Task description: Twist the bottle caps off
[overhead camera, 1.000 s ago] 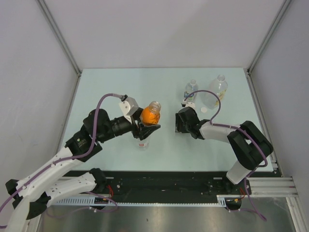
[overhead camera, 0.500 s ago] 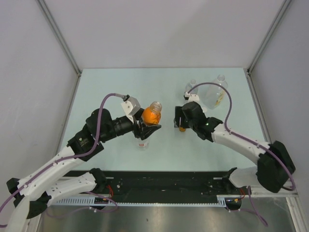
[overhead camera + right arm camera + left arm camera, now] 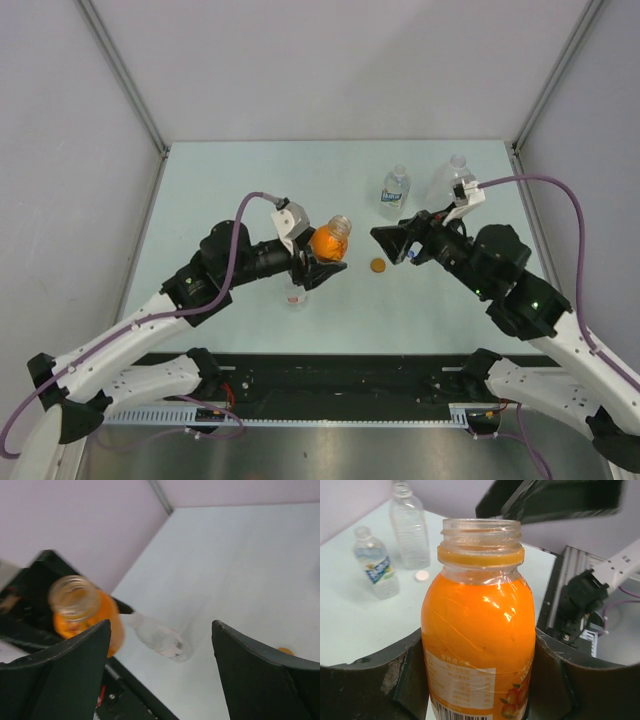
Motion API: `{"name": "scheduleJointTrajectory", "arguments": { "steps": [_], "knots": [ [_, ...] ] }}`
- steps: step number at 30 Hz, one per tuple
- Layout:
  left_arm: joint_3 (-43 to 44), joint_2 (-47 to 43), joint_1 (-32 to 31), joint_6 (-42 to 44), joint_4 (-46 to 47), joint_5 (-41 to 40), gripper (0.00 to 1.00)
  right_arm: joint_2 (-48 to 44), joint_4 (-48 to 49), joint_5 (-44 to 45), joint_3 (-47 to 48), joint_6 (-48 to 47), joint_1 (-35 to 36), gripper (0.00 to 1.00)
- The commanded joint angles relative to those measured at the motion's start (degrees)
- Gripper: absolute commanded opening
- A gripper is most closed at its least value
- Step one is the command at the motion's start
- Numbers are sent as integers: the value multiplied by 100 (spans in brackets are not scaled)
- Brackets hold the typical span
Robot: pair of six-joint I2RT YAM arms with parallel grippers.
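Spreads the right jaws wider and swings them up and back to the right, away from the tabletop (image 3: pixel 230 180). Leaves the orange-brown cap (image 3: pixel 377 265) lying uncovered there, free of any grip. Carries the orange bottle (image 3: pixel 330 241) a little rightward in the left jaws. Uncovers the blue-labelled bottle (image 3: pixel 396 191) fully.

orange bottle (image 3: pixel 477 630), neck open, clamped in left gripper (image 3: pixel 479 695); blue-labelled bottle (image 3: pixel 376 565), clear bottle (image 3: pixel 410 527), white cap (image 3: pixel 422 576) on table (image 3: pixel 350 615) behind.
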Motion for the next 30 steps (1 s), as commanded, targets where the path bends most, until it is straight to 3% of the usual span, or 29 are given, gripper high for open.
{"name": "scheduleJointTrajectory", "arguments": {
  "steps": [1,5,18,24,30],
  "knots": [
    [-124,200,56,47,761,1311,0,-410,679,-1610,-18,184,13,96],
    [34,525,65,-76,824,1981,0,-463,689,-2288,-9,290,13,100],
    [298,850,56,-243,833,2185,0,-112,205,-2148,-9,167,74,99],
    [298,868,56,-243,807,2229,0,29,415,-1963,-10,123,127,90],
    [307,868,56,-235,763,2220,0,214,635,-2112,-10,123,144,69]
  ]
}}
